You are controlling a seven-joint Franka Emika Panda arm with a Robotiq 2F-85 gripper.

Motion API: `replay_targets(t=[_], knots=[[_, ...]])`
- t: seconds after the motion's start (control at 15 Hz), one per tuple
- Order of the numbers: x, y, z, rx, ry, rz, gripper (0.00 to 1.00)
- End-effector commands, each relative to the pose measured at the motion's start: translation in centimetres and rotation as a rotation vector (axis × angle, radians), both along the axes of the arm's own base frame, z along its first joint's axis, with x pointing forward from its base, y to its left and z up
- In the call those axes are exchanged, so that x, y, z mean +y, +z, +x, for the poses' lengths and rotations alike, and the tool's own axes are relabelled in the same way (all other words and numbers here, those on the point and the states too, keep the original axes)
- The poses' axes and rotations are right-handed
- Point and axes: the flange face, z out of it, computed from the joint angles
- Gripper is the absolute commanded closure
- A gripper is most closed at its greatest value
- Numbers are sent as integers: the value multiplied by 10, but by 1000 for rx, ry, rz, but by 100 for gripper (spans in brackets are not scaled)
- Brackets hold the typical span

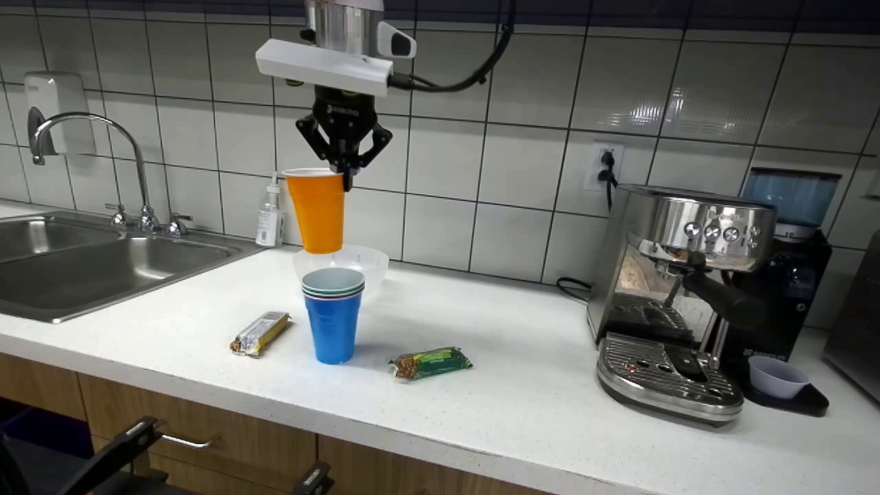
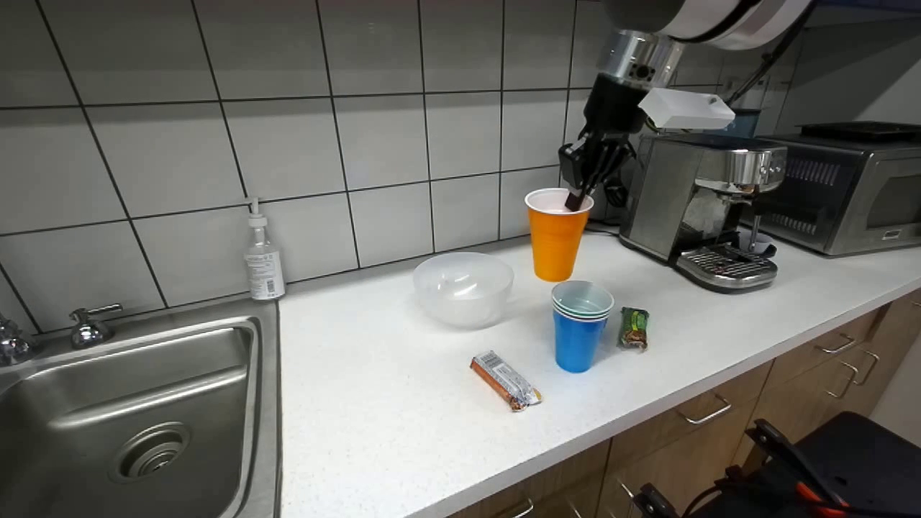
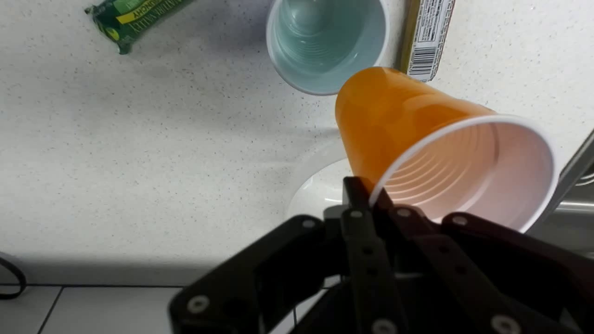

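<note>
The pincer (image 1: 343, 176) pinches the orange cup (image 1: 315, 214) tight by its rim, one finger inside, one outside, and the cup hangs nearly upright above the table (image 1: 512, 330)! In an exterior view it's at twelve o'clock from the blue cup stack (image 1: 333, 328). Around that stack: the clear bowl (image 1: 366, 262) at one o'clock, the green wrapped bar (image 1: 432, 364) at four, the silver-and-gold wrapped bar (image 1: 261, 333) near nine!

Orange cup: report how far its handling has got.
Done: the orange cup is gripped at its edge and clear of the counter. In progress: the hand, shut on that edge, holds it roughly upright. Left, probably: setting it down; it hangs apart from the blue cup stack.
</note>
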Motion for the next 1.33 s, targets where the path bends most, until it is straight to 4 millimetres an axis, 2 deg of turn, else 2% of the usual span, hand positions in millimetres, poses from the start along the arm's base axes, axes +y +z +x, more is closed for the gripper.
replay_targets(t=[0.0, 0.67, 1.27], knots=[[-6, 6, -12, 21, -17, -1, 99], [-16, 9, -23, 54, -26, -17, 99], [-27, 3, -26, 78, -46, -26, 99]])
